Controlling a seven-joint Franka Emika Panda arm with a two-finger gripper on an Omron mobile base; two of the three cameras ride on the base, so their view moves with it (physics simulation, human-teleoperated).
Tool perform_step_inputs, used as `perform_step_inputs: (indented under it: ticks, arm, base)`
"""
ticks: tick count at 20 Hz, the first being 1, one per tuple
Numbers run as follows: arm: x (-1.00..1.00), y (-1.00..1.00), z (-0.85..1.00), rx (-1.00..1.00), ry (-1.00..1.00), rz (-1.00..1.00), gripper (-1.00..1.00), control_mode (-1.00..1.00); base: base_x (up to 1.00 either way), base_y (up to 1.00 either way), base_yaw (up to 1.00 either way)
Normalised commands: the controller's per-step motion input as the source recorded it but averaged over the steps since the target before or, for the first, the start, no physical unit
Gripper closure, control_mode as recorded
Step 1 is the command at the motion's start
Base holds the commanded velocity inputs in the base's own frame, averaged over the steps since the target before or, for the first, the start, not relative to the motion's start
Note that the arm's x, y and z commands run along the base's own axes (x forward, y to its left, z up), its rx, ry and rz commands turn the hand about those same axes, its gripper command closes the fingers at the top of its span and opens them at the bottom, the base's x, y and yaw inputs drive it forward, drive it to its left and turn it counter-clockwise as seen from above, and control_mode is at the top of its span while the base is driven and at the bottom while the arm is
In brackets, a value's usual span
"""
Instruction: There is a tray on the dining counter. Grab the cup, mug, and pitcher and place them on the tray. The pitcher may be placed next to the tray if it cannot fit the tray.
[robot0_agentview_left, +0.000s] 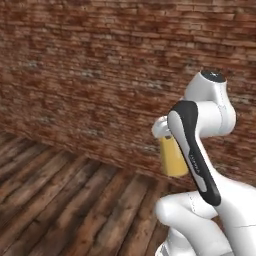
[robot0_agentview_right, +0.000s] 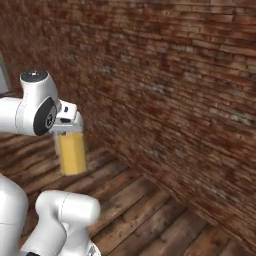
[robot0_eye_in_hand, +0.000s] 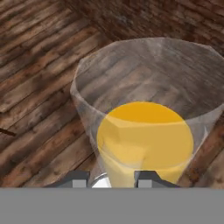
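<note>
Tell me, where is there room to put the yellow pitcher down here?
No counter or tray is in sight. The pitcher hangs in the pincer above a bare plank floor, open up to the brick wall. It is crowded just beside the robot's own arm.

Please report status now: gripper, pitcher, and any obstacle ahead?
Gripper shut on pitcher, hanging upright above wood floor. Brick wall ahead. Tray and counter out of sight.

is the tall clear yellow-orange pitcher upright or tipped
Upright: the tall clear yellow-orange pitcher hangs straight down under the gripper, its open rim up, above the wooden floor.
</note>
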Motion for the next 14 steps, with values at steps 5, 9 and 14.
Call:
perform_step_inputs:
  ticks: [5,9,14]
  arm:
    - [0.00,0.00,0.00,0.00,0.00,0.00,1.00,1.00]
    - [0.00,0.00,0.00,0.00,0.00,0.00,1.00,1.00]
    - [0.00,0.00,0.00,0.00,0.00,0.00,1.00,1.00]
  base:
    - [0.47,-0.46,0.84]
    - [0.85,-0.27,0.77]
    - [1.00,-0.14,0.72]
